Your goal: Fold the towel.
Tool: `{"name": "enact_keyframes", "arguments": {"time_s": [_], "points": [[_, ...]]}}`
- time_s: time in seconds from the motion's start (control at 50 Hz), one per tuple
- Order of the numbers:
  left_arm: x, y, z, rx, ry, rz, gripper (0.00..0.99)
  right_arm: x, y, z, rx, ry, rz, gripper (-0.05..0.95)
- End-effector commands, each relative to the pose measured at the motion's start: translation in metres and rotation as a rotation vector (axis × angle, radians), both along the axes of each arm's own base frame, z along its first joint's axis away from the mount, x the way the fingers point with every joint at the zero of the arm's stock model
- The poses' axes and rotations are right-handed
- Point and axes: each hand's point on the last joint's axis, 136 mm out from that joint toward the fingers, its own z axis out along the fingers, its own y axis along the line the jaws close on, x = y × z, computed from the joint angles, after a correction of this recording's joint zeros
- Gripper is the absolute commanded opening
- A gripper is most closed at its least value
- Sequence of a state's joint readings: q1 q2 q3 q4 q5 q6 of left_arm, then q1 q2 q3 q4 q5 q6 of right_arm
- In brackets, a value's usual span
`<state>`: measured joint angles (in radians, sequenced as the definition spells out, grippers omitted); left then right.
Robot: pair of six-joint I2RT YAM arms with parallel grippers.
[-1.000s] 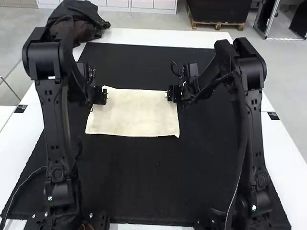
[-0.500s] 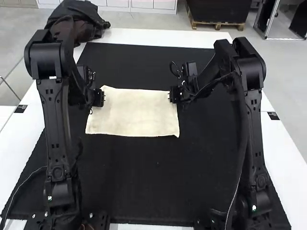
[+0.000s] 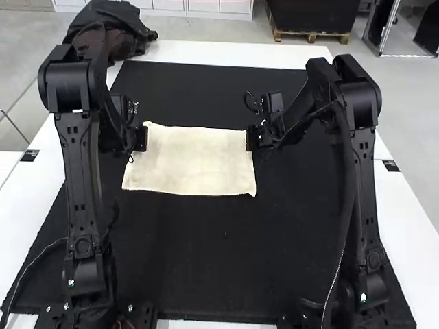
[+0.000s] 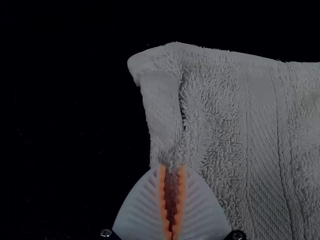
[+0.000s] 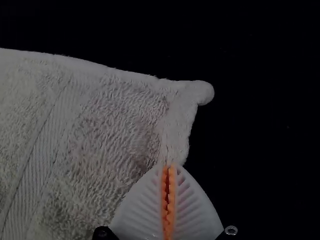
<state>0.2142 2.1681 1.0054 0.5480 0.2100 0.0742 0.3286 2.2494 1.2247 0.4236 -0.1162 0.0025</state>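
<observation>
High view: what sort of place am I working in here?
Probably a robotics lab or test station: a black jointed left arm and black jointed right arm flank a cream rectangular towel on a black mat over a white table.

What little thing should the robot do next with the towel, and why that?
I'd lift both grippers a tiny bit together, to start folding the far edge over. The towel lies flat, and the left gripper and right gripper each seem to pinch a side of it near a far corner. Rising evenly should help keep the fold straight.
</observation>
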Motion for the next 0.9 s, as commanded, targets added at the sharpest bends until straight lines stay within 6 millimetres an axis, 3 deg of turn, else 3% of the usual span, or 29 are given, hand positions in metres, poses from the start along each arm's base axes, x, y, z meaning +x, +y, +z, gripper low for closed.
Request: {"name": "enact_keyframes", "arguments": {"time_s": [0.0, 0.16, 0.42, 0.88], "points": [[0.003, 0.024, 0.009, 0.034, -0.023, 0.056, 0.026, 0.005, -0.021, 0.022, 0.020, -0.025, -0.056, -0.03], [0.008, 0.020, 0.033, 0.011, -0.074, 0.040, 0.026, 0.011, -0.035, 0.048, 0.050, -0.070, -0.093, -0.03], [0.008, 0.010, 0.058, -0.042, -0.106, 0.012, 0.026, 0.006, -0.036, 0.081, 0.078, -0.119, -0.088, -0.03], [-0.017, 0.000, 0.071, -0.069, -0.055, -0.022, 0.026, -0.029, -0.023, 0.092, 0.192, -0.028, -0.025, -0.03]]}}
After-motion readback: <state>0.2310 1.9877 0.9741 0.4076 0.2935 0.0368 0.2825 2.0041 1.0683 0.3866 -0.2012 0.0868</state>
